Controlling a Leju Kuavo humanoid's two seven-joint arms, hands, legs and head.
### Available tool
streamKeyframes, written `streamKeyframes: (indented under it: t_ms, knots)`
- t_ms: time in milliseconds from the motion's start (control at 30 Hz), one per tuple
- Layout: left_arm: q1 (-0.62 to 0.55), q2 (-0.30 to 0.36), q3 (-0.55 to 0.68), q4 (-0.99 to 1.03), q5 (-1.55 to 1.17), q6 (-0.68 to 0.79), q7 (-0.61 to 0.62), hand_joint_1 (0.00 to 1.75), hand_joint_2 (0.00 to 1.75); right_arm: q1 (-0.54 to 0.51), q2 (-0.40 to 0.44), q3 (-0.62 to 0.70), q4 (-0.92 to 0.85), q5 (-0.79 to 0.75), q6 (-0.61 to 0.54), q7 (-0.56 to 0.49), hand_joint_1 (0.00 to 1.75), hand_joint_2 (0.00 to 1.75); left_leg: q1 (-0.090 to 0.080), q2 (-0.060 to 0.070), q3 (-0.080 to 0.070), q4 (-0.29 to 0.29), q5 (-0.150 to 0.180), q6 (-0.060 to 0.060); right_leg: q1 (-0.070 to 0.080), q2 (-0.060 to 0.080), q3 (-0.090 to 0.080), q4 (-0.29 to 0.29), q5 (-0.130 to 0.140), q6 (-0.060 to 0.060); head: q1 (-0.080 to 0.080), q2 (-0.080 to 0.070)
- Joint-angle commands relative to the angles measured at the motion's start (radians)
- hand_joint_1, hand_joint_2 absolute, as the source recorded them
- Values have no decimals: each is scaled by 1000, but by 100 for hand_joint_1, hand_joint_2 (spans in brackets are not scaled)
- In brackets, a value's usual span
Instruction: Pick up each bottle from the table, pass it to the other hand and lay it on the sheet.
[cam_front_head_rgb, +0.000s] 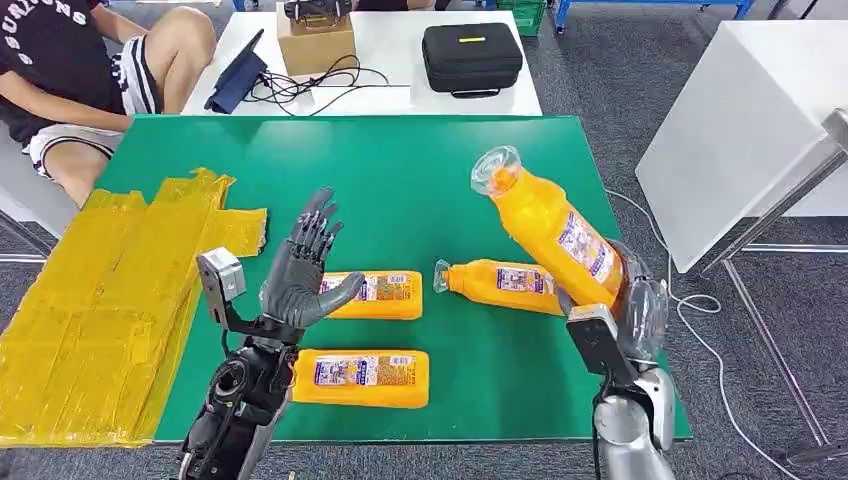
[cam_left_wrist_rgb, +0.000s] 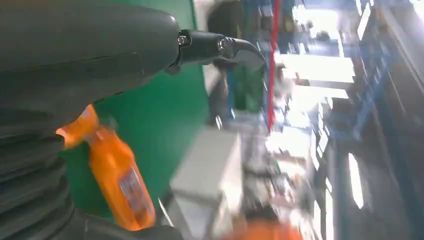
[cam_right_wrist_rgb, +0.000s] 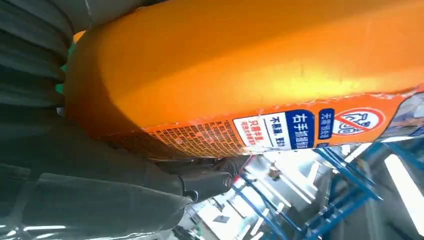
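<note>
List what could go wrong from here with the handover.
1. The right robot hand grips the raised bottle near its base, tilted with cap high; it may slip or swing during the pass.
2. The left robot hand hovers open above a lying bottle; moving across could knock it.
3. Another bottle lies right under the raised one; a drop would hit it.

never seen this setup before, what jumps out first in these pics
The orange bottle that the right hand holds tilted above the green table, cap end up and away from the robot, catches the eye first. Next comes the left hand, raised with fingers spread over three more orange bottles lying on the table. At the table's left lies a crinkled yellow sheet.
</note>
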Motion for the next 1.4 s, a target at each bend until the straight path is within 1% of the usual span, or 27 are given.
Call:
streamKeyframes:
  t_ms: [33,67,100,133,267,300,367,500,533,567,600,633,667,700,733,767,800,833,900,933,1033,1167,1200,1233,1267,1300,1400]
  knots:
    - [-61,60,-170,-59,74,-74,36,0,175,-132,-5,103,185,-1,-55,-22,173,175,0,2,2,0,-1,-1,0,1,2,-1,0,0,0,0]
    - [-56,65,-184,-70,75,-75,36,0,175,-133,-4,110,191,1,-65,-28,171,175,0,3,4,-1,-2,-2,0,2,4,-1,-1,0,0,0]
    - [-54,66,-187,-73,76,-75,37,0,175,-132,-3,111,192,1,-67,-28,171,175,0,2,2,-1,-1,-1,0,1,2,-1,0,0,0,0]
    - [-54,66,-187,-73,76,-75,37,0,175,-132,-3,111,192,1,-67,-28,171,175,0,3,5,-1,-2,-2,1,2,5,-1,-2,0,0,0]
    - [-55,69,-188,-71,78,-74,37,0,175,-131,-5,113,192,0,-69,-29,171,175,0,2,3,-1,-1,-1,0,1,2,-1,-1,0,0,0]
    - [-55,69,-188,-71,78,-74,37,0,175,-131,-5,113,192,0,-69,-29,171,175,0,2,5,-1,-2,-2,0,1,5,-1,-2,0,0,0]
    - [-55,69,-188,-71,78,-74,37,0,175,-131,-5,113,192,0,-69,-29,171,175,0,1,2,-1,-1,-1,0,0,2,0,-1,0,0,0]
    - [-55,69,-188,-71,78,-74,37,0,175,-131,-5,113,192,0,-69,-29,171,175,0,2,4,-1,-2,-2,0,1,3,-1,-1,0,0,0]
    - [-53,68,-192,-70,77,-73,36,0,175,-134,-3,117,194,2,-69,-30,175,175,0,1,1,-1,-1,-1,0,0,1,-1,-1,0,0,0]
    - [-52,69,-200,-69,76,-75,35,0,175,-139,-1,125,201,11,-80,-35,175,175,0,2,4,-1,-2,-2,0,1,4,-1,-1,0,0,0]
    - [-54,64,-205,-63,80,-77,38,0,175,-146,4,131,213,15,-90,-33,175,175,0,2,2,0,-1,-1,0,1,2,-1,-1,0,0,0]
    - [-60,55,-208,-51,85,-76,45,0,175,-153,10,143,222,23,-94,-33,175,175,0,2,5,-1,-2,-2,0,1,4,-1,-2,0,0,0]
    - [-68,50,-207,-41,93,-74,52,0,175,-160,13,158,233,34,-99,-34,175,175,0,2,1,0,-1,-1,0,1,1,0,0,0,0,0]
    - [-72,48,-206,-35,97,-73,55,0,175,-162,15,166,237,41,-104,-36,173,175,0,2,3,0,-1,-2,0,1,3,0,-1,0,0,0]
    - [-86,46,-202,-19,106,-70,61,0,175,-170,21,189,253,59,-115,-37,173,175,0,2,1,0,-1,-1,0,1,1,0,0,0,0,0]
    - [-97,45,-200,-6,112,-69,64,0,175,-175,22,208,267,68,-119,-37,175,175,0,3,4,-1,-2,-2,0,2,3,-1,-1,0,0,0]
    - [-103,45,-198,2,118,-68,65,0,175,-178,24,219,275,74,-124,-37,171,175,0,2,2,0,-1,-2,0,1,2,-1,-1,0,0,0]
    - [-117,43,-194,20,121,-65,67,0,175,-179,30,241,290,86,-134,-40,175,175,1,3,5,-1,-2,-2,1,1,5,-1,-1,0,0,0]
    - [-138,41,-191,55,125,-57,68,0,175,-182,32,276,311,89,-148,-53,171,175,0,2,3,-1,-1,-2,1,1,2,-1,-1,0,0,0]
    - [-146,42,-190,70,126,-55,67,0,175,-183,33,291,319,88,-157,-62,175,175,0,1,2,-1,0,-1,0,1,2,-1,0,0,0,0]
    - [-175,45,-186,124,141,-40,60,0,175,-191,25,362,337,51,-186,-92,175,175,0,1,2,-1,0,-1,1,0,2,-1,0,0,0,0]
    - [-209,39,-171,185,166,-10,56,0,175,-189,30,425,305,26,-220,-121,175,175,0,2,3,-1,-1,-2,0,1,3,-1,-1,0,0,0]
    - [-216,37,-169,197,168,-5,56,0,175,-192,31,433,302,23,-230,-125,171,175,0,1,2,-1,0,-1,0,0,1,0,0,0,0,0]
    - [-226,28,-158,224,183,9,66,0,175,-199,35,440,296,10,-254,-141,173,175,1,2,7,-1,-2,-2,1,1,6,-1,-2,0,0,0]
    - [-239,22,-151,255,199,22,72,0,175,-205,33,454,293,-16,-274,-159,175,175,0,1,1,0,0,-1,0,0,0,0,-1,0,0,0]
    - [-244,18,-143,271,208,32,74,0,175,-203,35,454,281,-27,-276,-176,175,175,0,2,4,-1,-1,-2,0,0,3,0,-1,0,0,0]
    - [-253,17,-118,320,242,55,75,0,175,-193,42,467,269,-49,-276,-209,175,175,0,-1,2,-1,0,-1,0,-2,2,0,-1,0,0,0]
